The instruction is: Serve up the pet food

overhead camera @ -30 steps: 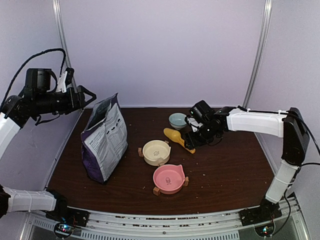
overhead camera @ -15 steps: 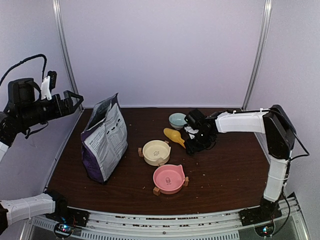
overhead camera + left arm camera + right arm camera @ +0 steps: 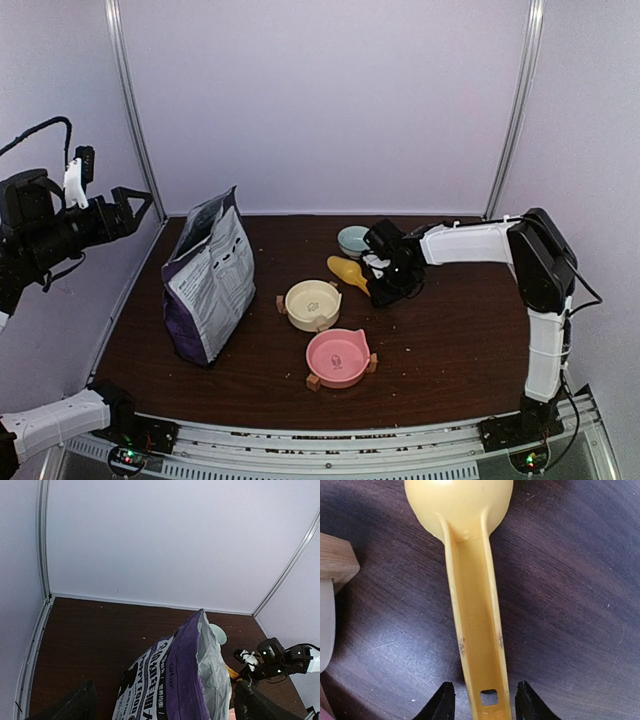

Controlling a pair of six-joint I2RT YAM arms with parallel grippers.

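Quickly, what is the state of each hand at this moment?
Left hand: open, holding nothing.
Right hand: open, one finger on each side of the handle of the yellow scoop, not closed on it.

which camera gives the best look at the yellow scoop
The right wrist view: the yellow scoop fills it, its handle between the fingertips of the open right gripper. The top external view shows it small, the handle end hidden by that gripper. The left wrist view catches only a yellow sliver beside the bag.
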